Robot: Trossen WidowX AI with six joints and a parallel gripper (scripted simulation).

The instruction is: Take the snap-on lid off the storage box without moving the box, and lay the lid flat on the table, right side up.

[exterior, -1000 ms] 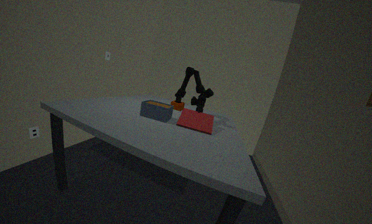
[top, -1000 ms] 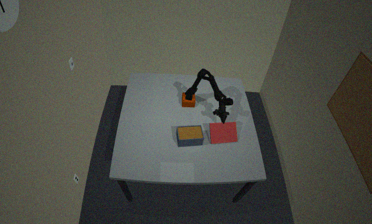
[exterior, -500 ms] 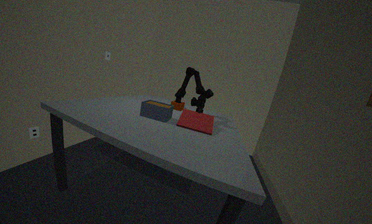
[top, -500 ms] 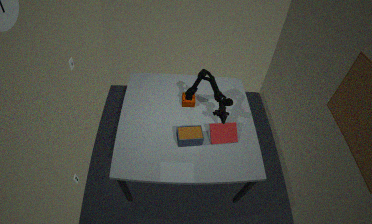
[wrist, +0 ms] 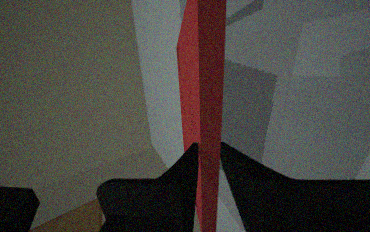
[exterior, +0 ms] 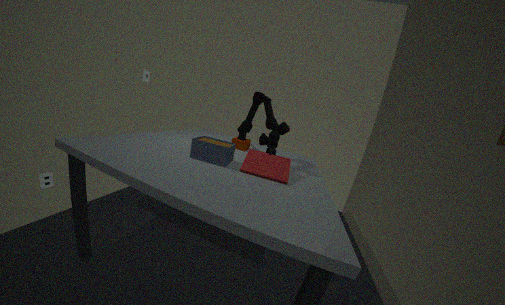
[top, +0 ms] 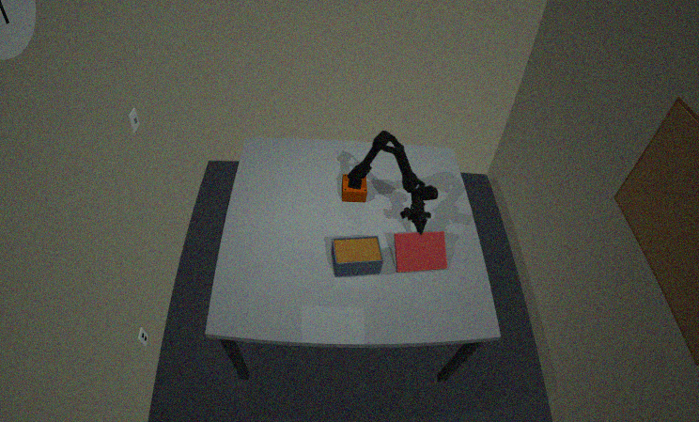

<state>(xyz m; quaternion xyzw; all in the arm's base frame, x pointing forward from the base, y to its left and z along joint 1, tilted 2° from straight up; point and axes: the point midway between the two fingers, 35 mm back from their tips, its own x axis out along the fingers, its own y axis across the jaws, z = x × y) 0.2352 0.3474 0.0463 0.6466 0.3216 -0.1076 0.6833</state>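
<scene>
The storage box (top: pixel 358 268) (exterior: pixel 211 151) stands upright on the worktop (top: pixel 288 293) (exterior: pixel 186 185). Its top is uncovered, and an orange-yellow surface (top: pixel 356 250) (exterior: pixel 216 141) shows inside the blue-grey walls. The red lid (top: pixel 421 252) (exterior: pixel 267 166) (wrist: pixel 212 90) is detached from the box and located beside it, with a gap between the two parts. From the top view, the lid lies to the right of the box.

The jaws (top: pixel 421 231) (exterior: pixel 271 153) are closed on the lid, pinching it by the edge nearest the arm. In the wrist view, one dark fingertip bears on each side of the red panel. The broad red face of the lid is directed upward. In the exterior view the panel slopes, its gripped edge higher than the opposite edge. The low edge is at or close to the worktop; in this dim light, contact cannot be confirmed.

The black arm (top: pixel 403 164) (exterior: pixel 269 109) rises from an orange base (top: pixel 354 195) (exterior: pixel 241 144), bends at a high elbow, and descends to the lid. Shadows of the arm fall across the worktop.
</scene>
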